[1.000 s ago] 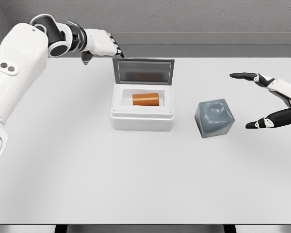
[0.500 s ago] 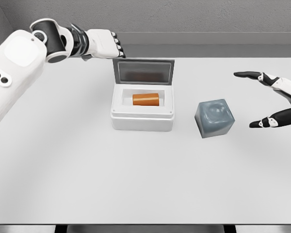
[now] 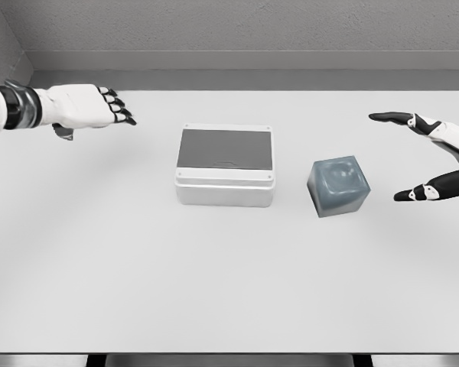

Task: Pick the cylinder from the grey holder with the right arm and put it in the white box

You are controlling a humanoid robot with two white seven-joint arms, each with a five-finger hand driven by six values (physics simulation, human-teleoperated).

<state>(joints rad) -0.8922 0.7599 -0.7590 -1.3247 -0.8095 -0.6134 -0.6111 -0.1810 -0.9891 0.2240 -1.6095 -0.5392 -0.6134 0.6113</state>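
The white box (image 3: pixel 224 187) sits at the table's middle with its grey lid (image 3: pixel 224 148) lying flat and shut, so the orange cylinder is hidden. To its right stands the grey holder (image 3: pixel 340 186), with nothing showing in its top hollow. My right hand (image 3: pixel 424 157) hovers at the right edge beside the holder, fingers spread and holding nothing. My left hand (image 3: pixel 92 107) is at the far left, well clear of the box, fingers extended and holding nothing.
The white table (image 3: pixel 229 290) stretches wide in front of the box and holder. A grey wall runs behind the table's far edge.
The box lid has dropped from upright to flat, covering the orange cylinder. My left hand has drawn back from the lid to the far left. The right hand has barely moved.
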